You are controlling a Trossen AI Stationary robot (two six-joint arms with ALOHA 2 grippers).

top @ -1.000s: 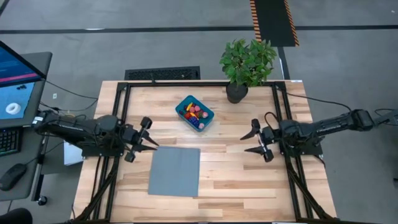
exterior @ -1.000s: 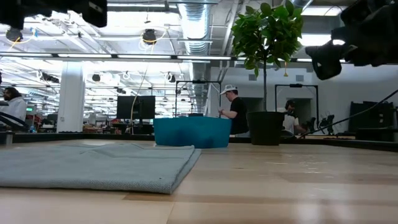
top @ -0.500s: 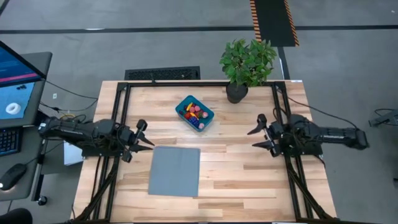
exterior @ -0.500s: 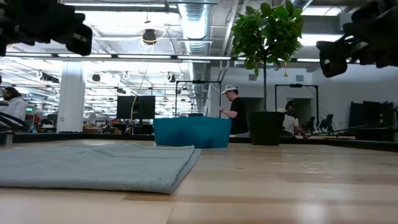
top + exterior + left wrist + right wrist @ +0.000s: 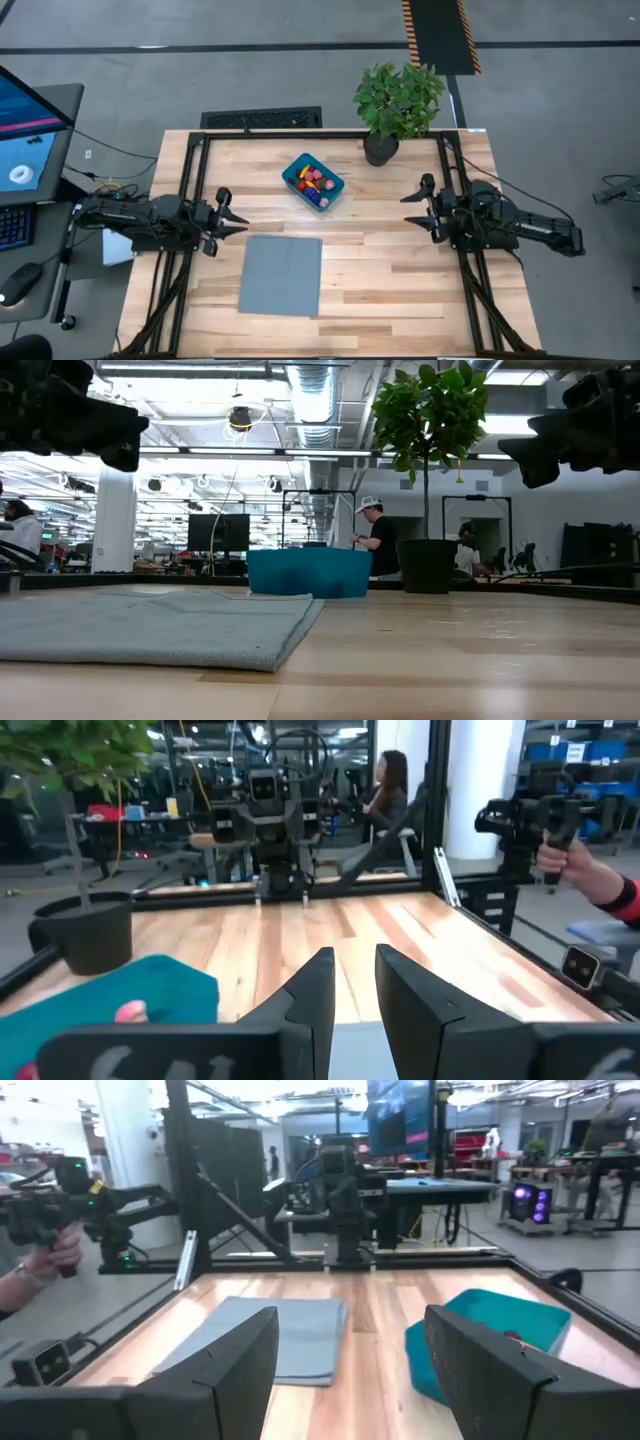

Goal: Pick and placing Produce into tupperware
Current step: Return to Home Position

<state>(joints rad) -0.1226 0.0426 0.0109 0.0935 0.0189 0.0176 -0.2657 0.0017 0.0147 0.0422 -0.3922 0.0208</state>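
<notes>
Left fingers: my left gripper (image 5: 238,223) has its fingers narrow, with only a slim gap between them, and they hold nothing.
Left arm: I hang it over the left side of the tabletop (image 5: 380,290), with the fingertips just beside the grey sheet's corner on that side.
Right fingers: my right gripper (image 5: 410,212) has its fingers spread wide, and they are empty.
Right arm: I hold it over the right side of the tabletop, pointing toward the middle, well apart from the tupperware.
Height: in the low view both of my grippers hang high above the wood.
Tupperware (image 5: 291,170): teal, set at an angle to the table edges, in the far middle of the tabletop. It lies between the grey sheet and the potted plant and touches neither.
Produce (image 5: 314,181): red, pink, yellow and dark pieces lie heaped inside the tupperware.
Grey sheet (image 5: 281,273): lies flat on the near half, left of centre.
Potted plant (image 5: 398,100): stands upright at the far edge, right of the tupperware.
</notes>
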